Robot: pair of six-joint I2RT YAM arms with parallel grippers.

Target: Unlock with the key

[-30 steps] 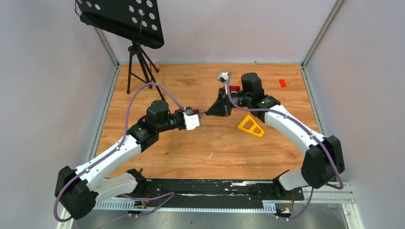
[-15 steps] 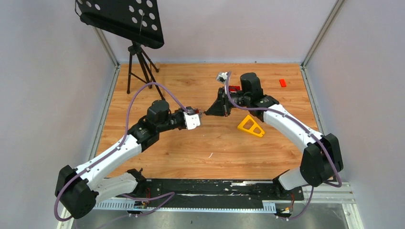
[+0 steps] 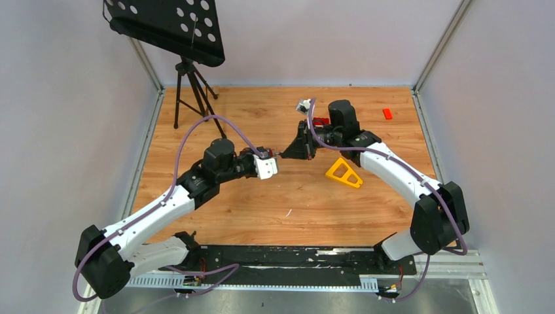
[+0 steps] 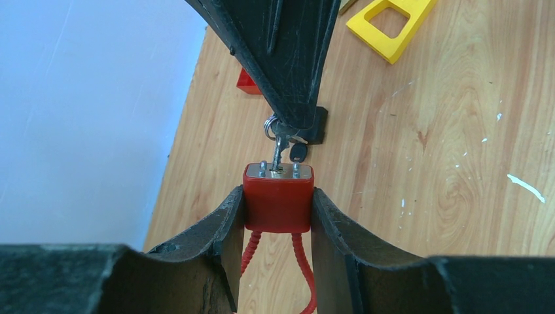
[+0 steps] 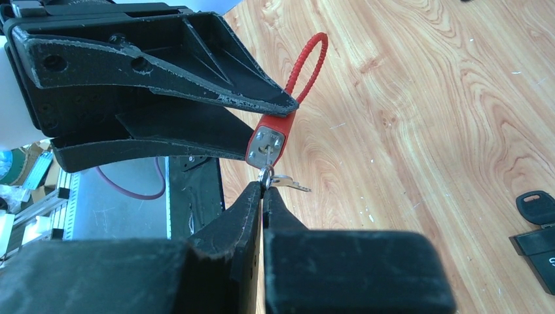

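The left gripper (image 4: pixel 278 196) grasps the red padlock (image 4: pixel 278 208) by its body, above the desk's (image 3: pixel 262 209) middle. The key (image 4: pixel 277 152) stands in the keyhole, and a spare key (image 5: pixel 291 184) hangs from its ring. The right gripper (image 5: pixel 263 193) is clenched on the key's head. A small red block (image 3: pixel 387 113) lies near the far right corner.

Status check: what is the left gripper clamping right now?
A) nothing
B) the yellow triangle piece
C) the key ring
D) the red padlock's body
D: the left gripper squeezes the red padlock from both sides, while the right gripper holds the key in its keyhole.
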